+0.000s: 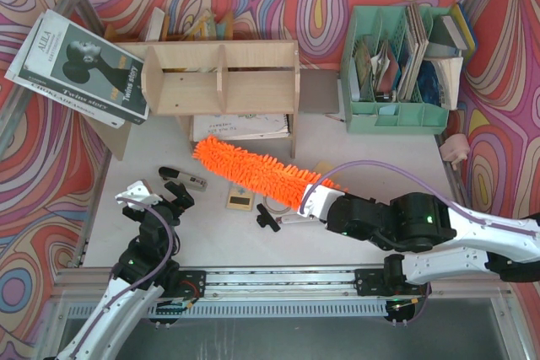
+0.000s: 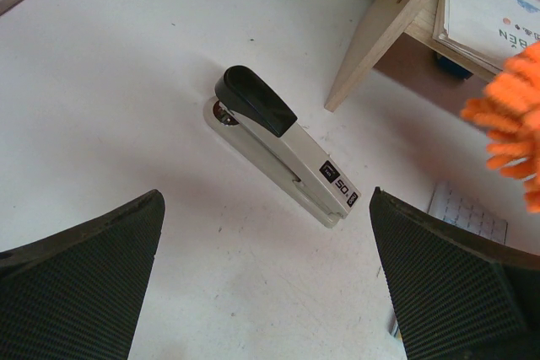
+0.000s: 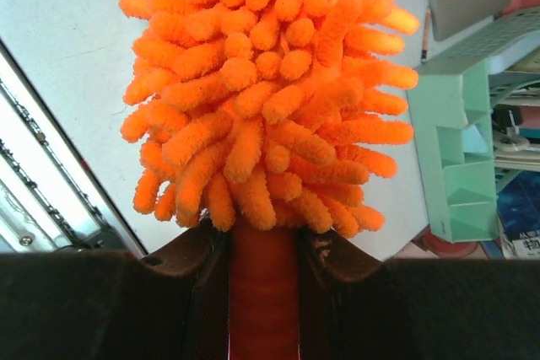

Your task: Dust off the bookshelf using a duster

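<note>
The bookshelf, a low plywood unit with three compartments, stands at the back of the table; one of its legs shows in the left wrist view. The fluffy orange duster lies slantwise in front of it, head pointing up-left, below the shelf's front edge. My right gripper is shut on the duster's handle; in its wrist view the orange handle sits clamped between the jaws of the gripper, under the duster's head. My left gripper stands wide open over bare table, holding nothing.
A grey-and-black stapler lies just ahead of the left gripper. A small calculator and a black tool lie near the middle front. A mint-green file organiser stands back right. A magazine leans at left.
</note>
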Action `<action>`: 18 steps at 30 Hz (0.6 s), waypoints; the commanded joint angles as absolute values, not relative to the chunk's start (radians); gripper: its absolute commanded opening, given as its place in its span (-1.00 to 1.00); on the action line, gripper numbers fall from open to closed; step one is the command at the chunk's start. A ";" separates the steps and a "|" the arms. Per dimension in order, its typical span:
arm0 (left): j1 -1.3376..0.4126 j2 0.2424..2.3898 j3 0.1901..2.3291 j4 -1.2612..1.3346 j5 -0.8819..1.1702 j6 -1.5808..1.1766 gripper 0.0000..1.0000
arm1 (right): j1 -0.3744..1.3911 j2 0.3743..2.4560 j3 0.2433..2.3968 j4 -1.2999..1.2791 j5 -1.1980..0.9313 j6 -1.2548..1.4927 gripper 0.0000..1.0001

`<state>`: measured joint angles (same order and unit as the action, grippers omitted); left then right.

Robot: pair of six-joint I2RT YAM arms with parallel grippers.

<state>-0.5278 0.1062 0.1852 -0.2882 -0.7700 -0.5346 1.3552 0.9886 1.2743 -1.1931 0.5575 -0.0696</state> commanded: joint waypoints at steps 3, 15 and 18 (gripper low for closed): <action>-0.529 0.100 0.169 -0.266 -0.770 -0.531 0.97 | 1.355 0.981 1.194 -1.081 0.491 -0.086 -1.00; -0.530 0.107 0.168 -0.265 -0.781 -0.538 0.97 | 1.352 1.032 1.013 -0.845 0.545 -0.060 -1.00; -0.529 0.117 0.166 -0.266 -0.798 -0.549 0.97 | 1.341 1.041 0.986 -0.790 0.587 -0.041 -1.00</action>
<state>-0.5278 0.1066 0.1852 -0.2882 -0.7712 -0.5350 1.3537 1.0424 0.9981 -0.9436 0.4965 -0.0742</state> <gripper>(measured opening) 0.984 0.329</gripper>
